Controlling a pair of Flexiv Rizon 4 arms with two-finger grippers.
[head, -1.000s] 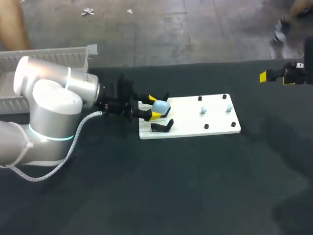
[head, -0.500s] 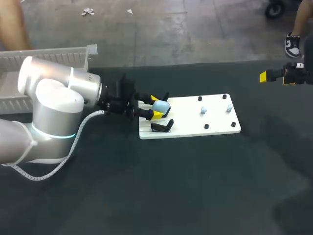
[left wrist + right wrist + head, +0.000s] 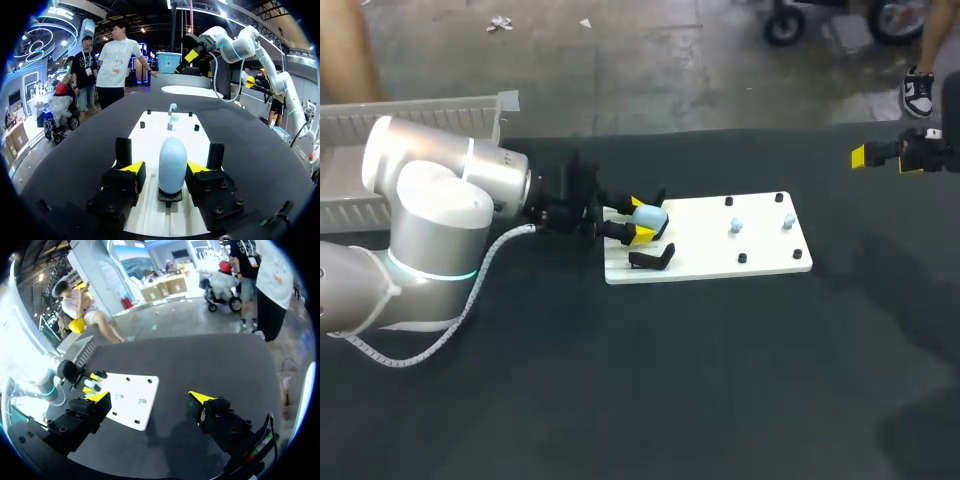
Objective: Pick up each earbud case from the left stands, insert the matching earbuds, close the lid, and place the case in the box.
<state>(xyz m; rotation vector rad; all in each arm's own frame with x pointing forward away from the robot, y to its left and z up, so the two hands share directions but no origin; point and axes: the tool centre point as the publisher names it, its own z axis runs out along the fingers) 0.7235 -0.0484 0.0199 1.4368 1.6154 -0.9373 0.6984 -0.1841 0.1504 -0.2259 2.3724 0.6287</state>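
Note:
A light-blue earbud case (image 3: 649, 218) stands upright on a black stand at the left end of the white board (image 3: 720, 262). My left gripper (image 3: 638, 221) straddles it from the left. In the left wrist view the case (image 3: 172, 164) sits between the yellow tips of this gripper (image 3: 165, 168). One tip is right against the case, while a narrow gap shows on the other side. Two pale earbuds (image 3: 737, 226) (image 3: 788, 220) sit on pegs toward the board's right end. My right gripper (image 3: 880, 158) hangs open above the table's far right edge, with nothing between its fingers (image 3: 99, 397).
A second black stand (image 3: 653, 259) on the board, just in front of the case, holds nothing. A white tray-like box (image 3: 420, 110) lies at the back left, behind my left arm. Small black pegs dot the board around the earbuds.
The left gripper's fingers have drawn in a little around the case. The left arm shifted slightly, and the right arm has kept still.

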